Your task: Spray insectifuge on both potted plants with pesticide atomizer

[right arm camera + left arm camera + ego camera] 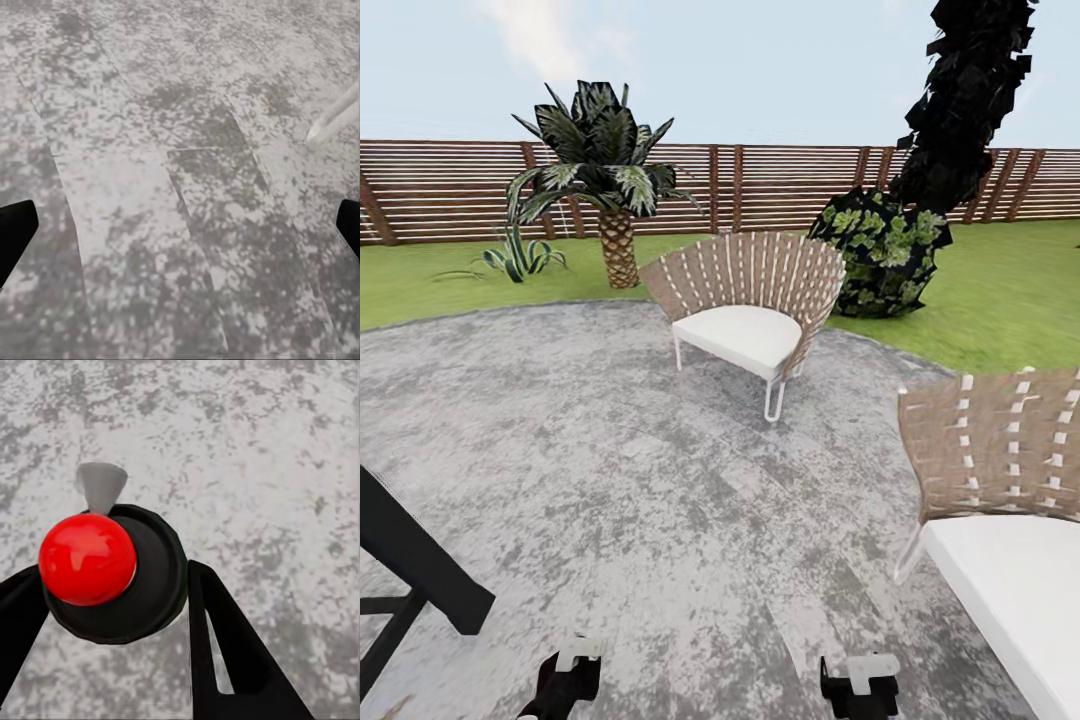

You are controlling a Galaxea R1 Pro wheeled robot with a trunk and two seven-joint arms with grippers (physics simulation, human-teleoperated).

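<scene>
Head view: the robot is standing on the round stone patio (pixel 610 470), facing two woven chairs (pixel 745 305), a palm (pixel 605 170) and the wooden fence (pixel 780 185) across the lawn, seemingly searching. Both arms are hanging low, the right one idle.

Left wrist view: the left gripper (pixel 112 607) is closed around the black spray bottle with a red ball (pixel 88 559).

Right wrist view: the right gripper (pixel 180 225) is gaping wide above bare paving. The potted plants are lying somewhere outside these pictures.

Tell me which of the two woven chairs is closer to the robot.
The chair at the right edge, cut off by the frame, beside the right gripper. The other chair stands farther back, by the lawn.
</scene>
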